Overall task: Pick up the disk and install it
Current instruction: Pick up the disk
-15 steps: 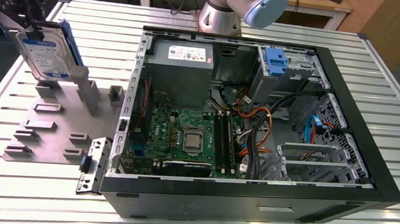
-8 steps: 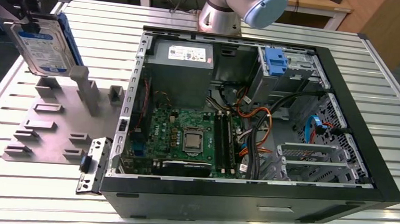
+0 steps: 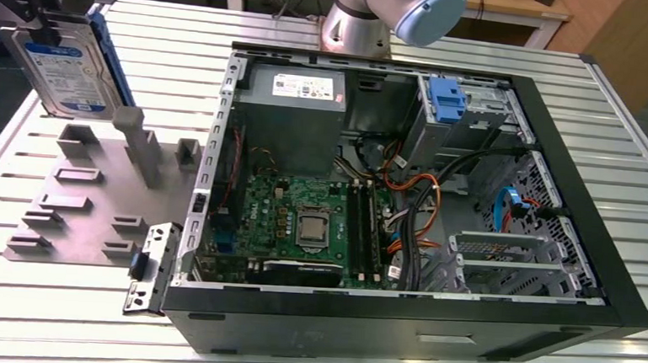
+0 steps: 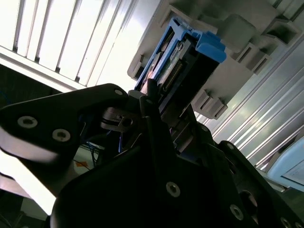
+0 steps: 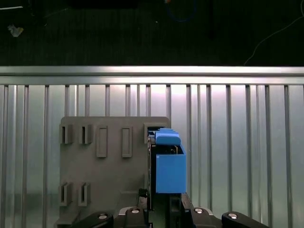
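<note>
Gripper [image 5: 160,205]: clamped on disk [image 3: 70,69], upright.
Beneath gripper: grey fixture [image 5: 109,180].
Done: grasp.
Left: install; PC case [image 3: 406,317] well apart from gripper.

I see the disk [image 3: 70,69] held upright at the exterior view's left, my pincer [image 3: 43,28] clamped on its upper edge, near the grey fixture plate [image 3: 86,209]. Beside the plate, on the slatted worktop [image 3: 45,316], the open computer case [image 3: 622,276] lies with its motherboard [image 3: 299,222] exposed.
</note>
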Robot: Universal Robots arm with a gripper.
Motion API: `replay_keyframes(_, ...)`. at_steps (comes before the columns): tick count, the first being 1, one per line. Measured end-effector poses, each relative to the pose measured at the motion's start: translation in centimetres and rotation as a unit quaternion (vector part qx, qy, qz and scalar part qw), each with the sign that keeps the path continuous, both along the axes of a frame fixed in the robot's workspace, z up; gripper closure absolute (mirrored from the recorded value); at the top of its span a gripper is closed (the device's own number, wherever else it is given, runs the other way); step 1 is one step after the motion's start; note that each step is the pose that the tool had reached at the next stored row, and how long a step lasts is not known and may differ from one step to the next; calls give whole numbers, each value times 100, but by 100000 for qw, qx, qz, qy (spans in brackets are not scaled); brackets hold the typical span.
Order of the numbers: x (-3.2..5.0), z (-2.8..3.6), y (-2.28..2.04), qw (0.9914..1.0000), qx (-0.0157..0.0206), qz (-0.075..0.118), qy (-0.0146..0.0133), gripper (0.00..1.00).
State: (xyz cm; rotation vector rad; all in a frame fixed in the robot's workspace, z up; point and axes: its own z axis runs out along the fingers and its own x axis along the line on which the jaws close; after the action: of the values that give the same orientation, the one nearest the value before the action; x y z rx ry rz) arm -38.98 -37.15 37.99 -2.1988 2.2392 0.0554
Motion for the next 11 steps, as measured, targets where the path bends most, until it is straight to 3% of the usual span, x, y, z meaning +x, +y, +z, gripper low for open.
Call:
replay_keyframes(6, 0, 1, 0, 100000, 0, -1, 6, 65)
replay_keyframes(11, 0, 44, 0, 100000, 1, -1, 5, 65)
